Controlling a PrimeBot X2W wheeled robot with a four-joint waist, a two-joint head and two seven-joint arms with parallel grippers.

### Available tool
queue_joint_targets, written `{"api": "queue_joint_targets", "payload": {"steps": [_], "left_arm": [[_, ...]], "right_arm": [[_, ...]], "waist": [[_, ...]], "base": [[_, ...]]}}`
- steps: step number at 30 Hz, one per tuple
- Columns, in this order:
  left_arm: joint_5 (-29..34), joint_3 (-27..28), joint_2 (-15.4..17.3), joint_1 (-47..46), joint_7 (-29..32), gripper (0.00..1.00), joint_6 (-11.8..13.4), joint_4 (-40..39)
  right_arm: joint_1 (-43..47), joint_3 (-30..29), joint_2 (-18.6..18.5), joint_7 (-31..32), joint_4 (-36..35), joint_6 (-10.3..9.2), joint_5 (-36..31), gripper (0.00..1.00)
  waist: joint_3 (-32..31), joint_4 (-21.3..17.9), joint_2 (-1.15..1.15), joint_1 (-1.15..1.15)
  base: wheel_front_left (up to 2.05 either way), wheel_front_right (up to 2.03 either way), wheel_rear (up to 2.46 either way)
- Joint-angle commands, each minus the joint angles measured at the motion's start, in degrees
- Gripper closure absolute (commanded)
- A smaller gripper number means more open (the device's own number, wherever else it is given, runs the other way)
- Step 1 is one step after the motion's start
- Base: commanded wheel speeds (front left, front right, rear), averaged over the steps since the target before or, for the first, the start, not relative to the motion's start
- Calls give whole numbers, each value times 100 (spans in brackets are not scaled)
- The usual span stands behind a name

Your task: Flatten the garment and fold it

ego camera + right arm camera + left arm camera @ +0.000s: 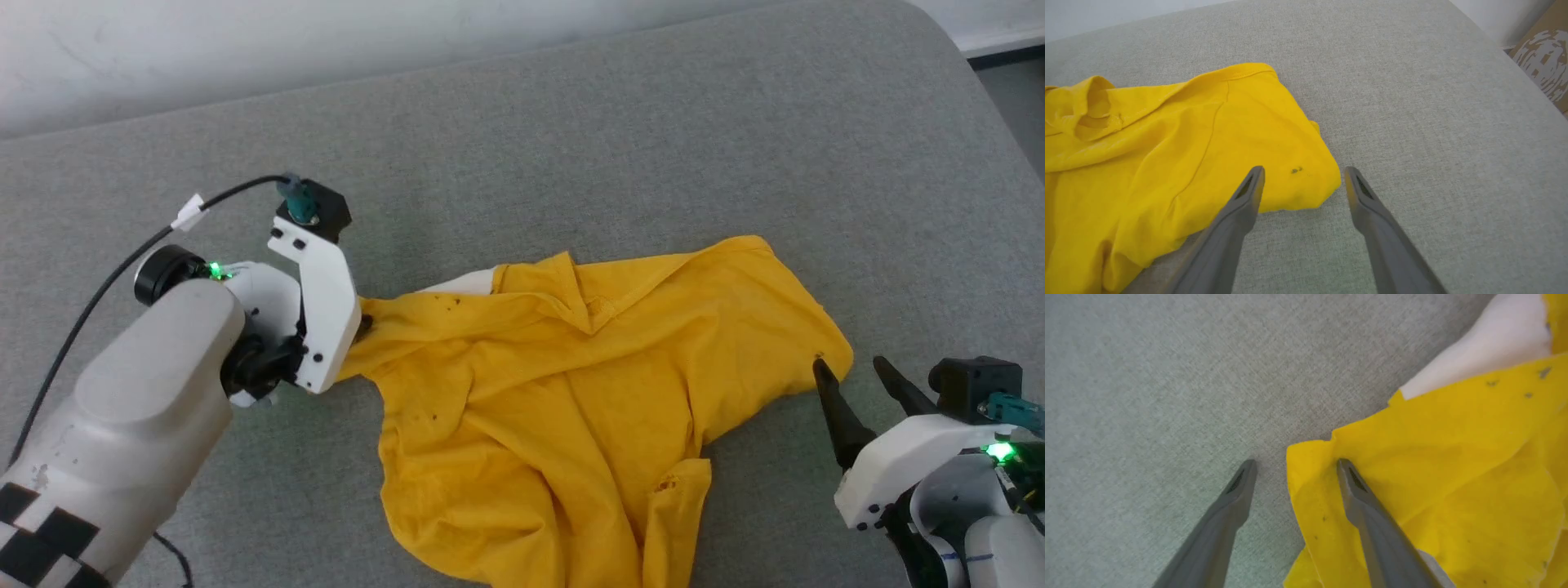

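The garment (pixel 571 384), a bright yellow T-shirt, lies crumpled across the middle of the grey surface, with a white patch (pixel 461 283) at its far left edge and a small hole (pixel 665 484) near the front. My left gripper (pixel 1296 463) is open at the shirt's left corner (pixel 1310 457): one finger rests over the yellow cloth (pixel 1453 457), the other over bare surface. In the head view its fingers are mostly hidden behind the white mount (pixel 326 310). My right gripper (pixel 849 365) is open at the shirt's right corner, which lies between its fingertips (pixel 1303 169) in the right wrist view.
The grey fabric-covered surface (pixel 571 122) reaches back to a white wall (pixel 245 41). Its rounded right edge (pixel 988 90) drops to the floor. A brown cardboard box (pixel 1545 61) stands beyond that edge. A black cable (pixel 122 261) trails from my left wrist.
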Motion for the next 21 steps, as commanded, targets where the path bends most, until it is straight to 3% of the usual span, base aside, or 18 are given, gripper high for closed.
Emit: {"api": "queue_joint_targets", "payload": {"steps": [1, 4, 5, 6, 11, 16, 21], "left_arm": [[-143, -128, -15, -18, 44, 0, -37, 33], [-396, -389, 23, -40, 119, 0, -38, 22], [-456, -453, 34, -56, 138, 55, -38, 43], [-508, -473, 36, -81, 94, 100, -38, 78], [-575, -157, -19, -264, -747, 100, 43, 463], [-613, 475, 107, -244, -2083, 100, 529, 802], [-844, 1028, 392, 85, -3006, 100, 870, 1068]], "right_arm": [[-100, -12, 23, -59, 23, -11, 23, 0], [-131, -70, 35, -93, 81, -11, 14, 0], [-139, -90, 40, -101, 98, -11, 3, 0], [-145, -107, 46, -106, 110, -11, -10, 0], [-172, -121, 36, -110, 106, -11, -34, 0], [-126, -148, -47, -65, 50, -11, -39, 0], [-11, -134, -159, 46, -80, -11, -37, 0]], "waist": [[93, -73, 0, -1], [127, -38, 0, -1], [133, -16, 0, -1], [139, 11, 0, -1], [71, 190, 0, -1], [-176, 420, 0, -1], [-428, 706, 0, -1]], "base": [[0, 0, 0], [0, 0, 0], [0, 0, 0], [0, 0, 0], [0, 0, 0], [0, 0, 0], [0, 0, 0]]}}
